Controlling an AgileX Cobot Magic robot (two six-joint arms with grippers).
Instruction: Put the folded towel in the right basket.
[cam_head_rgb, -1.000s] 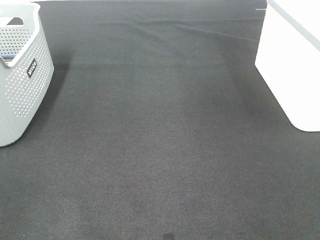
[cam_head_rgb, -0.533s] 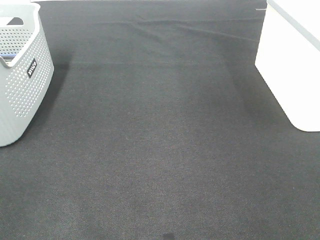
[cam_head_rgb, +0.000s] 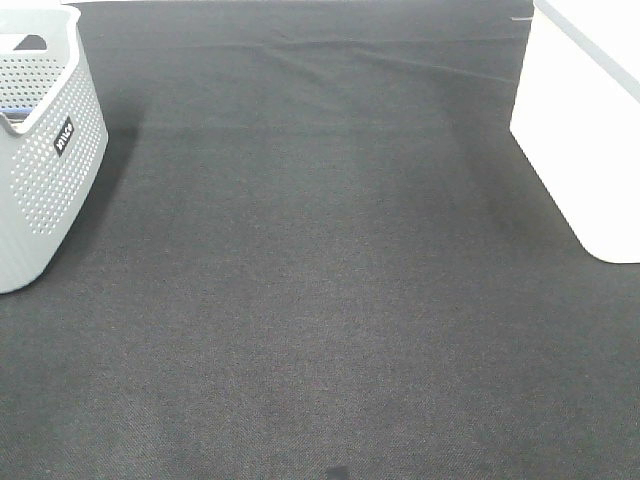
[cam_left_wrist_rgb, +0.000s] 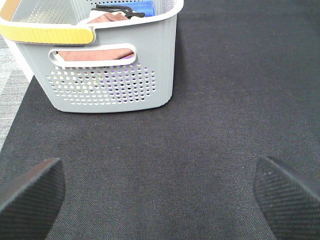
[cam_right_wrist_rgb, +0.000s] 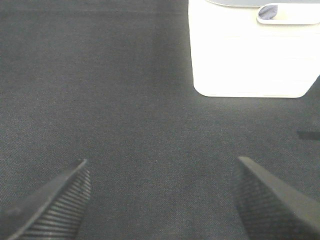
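Note:
The right basket (cam_head_rgb: 585, 120) is plain white and stands at the right edge of the exterior view; it also shows in the right wrist view (cam_right_wrist_rgb: 250, 55). A grey perforated basket (cam_head_rgb: 45, 150) stands at the left edge. In the left wrist view this grey basket (cam_left_wrist_rgb: 107, 75) holds folded towels: a pinkish-brown one (cam_left_wrist_rgb: 95, 52) behind the handle hole and a blue one (cam_left_wrist_rgb: 140, 7) at the far end. My left gripper (cam_left_wrist_rgb: 160, 192) is open and empty over the black mat, short of the grey basket. My right gripper (cam_right_wrist_rgb: 160, 197) is open and empty, short of the white basket.
A black cloth mat (cam_head_rgb: 320, 280) covers the table. A black hanger-like object (cam_left_wrist_rgb: 117, 10) lies in the grey basket beside the blue towel. A grey floor strip (cam_left_wrist_rgb: 10, 95) shows past the mat's edge beside the grey basket. Neither arm shows in the exterior view.

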